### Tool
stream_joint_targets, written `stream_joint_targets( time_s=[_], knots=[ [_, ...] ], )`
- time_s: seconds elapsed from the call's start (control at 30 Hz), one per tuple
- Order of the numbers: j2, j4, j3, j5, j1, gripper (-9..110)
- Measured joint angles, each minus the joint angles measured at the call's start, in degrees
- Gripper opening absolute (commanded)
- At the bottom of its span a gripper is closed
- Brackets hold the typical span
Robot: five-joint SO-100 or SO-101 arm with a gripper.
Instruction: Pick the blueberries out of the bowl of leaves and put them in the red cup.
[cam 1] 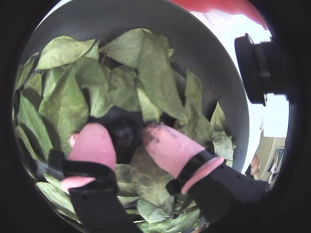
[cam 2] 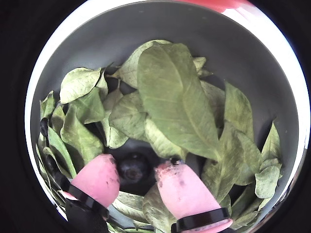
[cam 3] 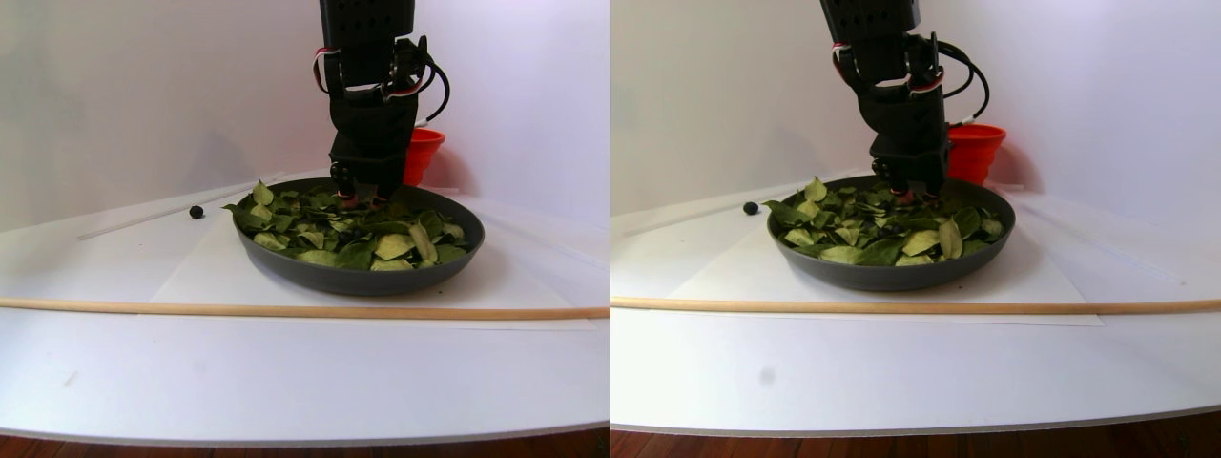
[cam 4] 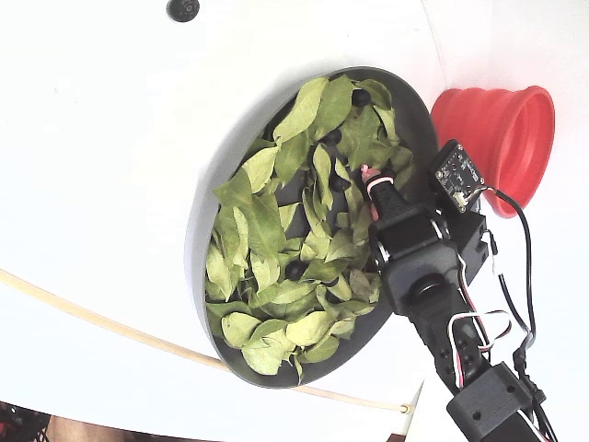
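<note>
**A:** I've got the dark grey bowl (cam 4: 416, 118) heaped with green leaves (cam 2: 175, 97), and my pincer (cam 2: 138, 174) is down inside it. What's between the tips?

**B:** One blueberry (cam 2: 133, 168), sitting in a dark gap in the leaves right between my two pink fingertips (cam 2: 99, 177). The other wrist view shows the same: berry (cam 1: 125, 135) dead centre, a pad on either side of it.

**A:** Pinched?

**B:** No, I see the tips spread apart with the berry between them; whether either pad touches it, I cannot tell.

**A:** Any other berries?

**B:** From the fixed view, a few more dark ones lie among the leaves, one (cam 4: 295, 270) well out from the pincer towards the bowl's middle, another (cam 4: 361, 96) up near the rim. One stray berry (cam 3: 196, 211) lies on the white table (cam 3: 286, 372), outside the bowl.

**A:** And the red cup (cam 4: 497, 138)?

**B:** Just beyond the bowl's rim, close behind the pincer. I can't see inside it.

**A:** Arm pose?

**B:** In the stereo pair the black arm (cam 3: 372, 86) comes down nearly upright, tips buried at the bowl's far side.
</note>
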Motion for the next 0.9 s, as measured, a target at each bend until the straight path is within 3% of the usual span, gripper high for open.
stream_joint_targets(
  time_s=[0.9],
  knots=[
    [0.62, 0.00, 0.62, -3.08, 0.00, 9]
  ],
)
